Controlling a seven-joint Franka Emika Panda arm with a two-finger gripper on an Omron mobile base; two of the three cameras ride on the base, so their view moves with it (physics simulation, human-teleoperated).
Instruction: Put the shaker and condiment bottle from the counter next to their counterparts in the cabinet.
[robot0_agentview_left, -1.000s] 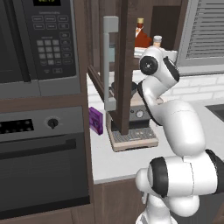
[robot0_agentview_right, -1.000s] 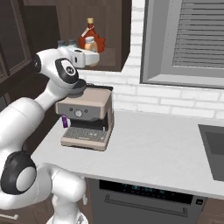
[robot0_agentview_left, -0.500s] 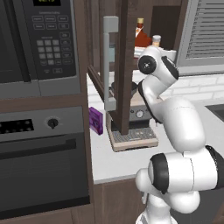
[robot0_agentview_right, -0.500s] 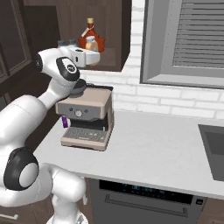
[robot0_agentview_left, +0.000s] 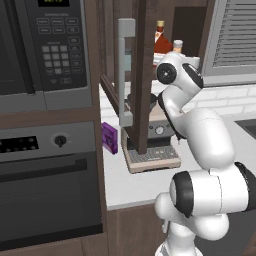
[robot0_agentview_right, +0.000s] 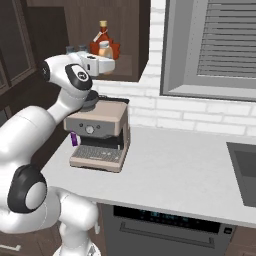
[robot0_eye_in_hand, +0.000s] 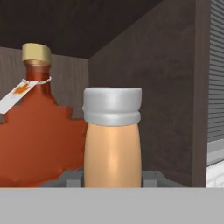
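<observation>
While the white arm reaches up into the dark brown wooden wall cabinet (robot0_agentview_right: 135, 30), its pincer (robot0_agentview_right: 104, 64) is in front of the small pale orange-tan condiment bottle (robot0_eye_in_hand: 112, 148), rounded body, light grey ribbed cap; bottle upright, standing at the open cabinet's shelf level, well above the white counter (robot0_agentview_right: 170, 170). Just beside it, to its left in the hand view, stands the deep red-orange flask-shaped bottle with a yellow cap (robot0_eye_in_hand: 35, 131), white tag with an orange mark on the neck; it sits further back on the cabinet shelf. Whether the two bottles touch cannot be told. Cabinet door with long vertical grey bar handle (robot0_agentview_left: 125, 75) stands open. Small pale blue-grey items (robot0_agentview_right: 76, 49) sit at the shelf's left, too small to read. On the counter below: beige espresso machine (robot0_agentview_right: 100, 132), small purple box (robot0_agentview_left: 109, 138) beside it.
</observation>
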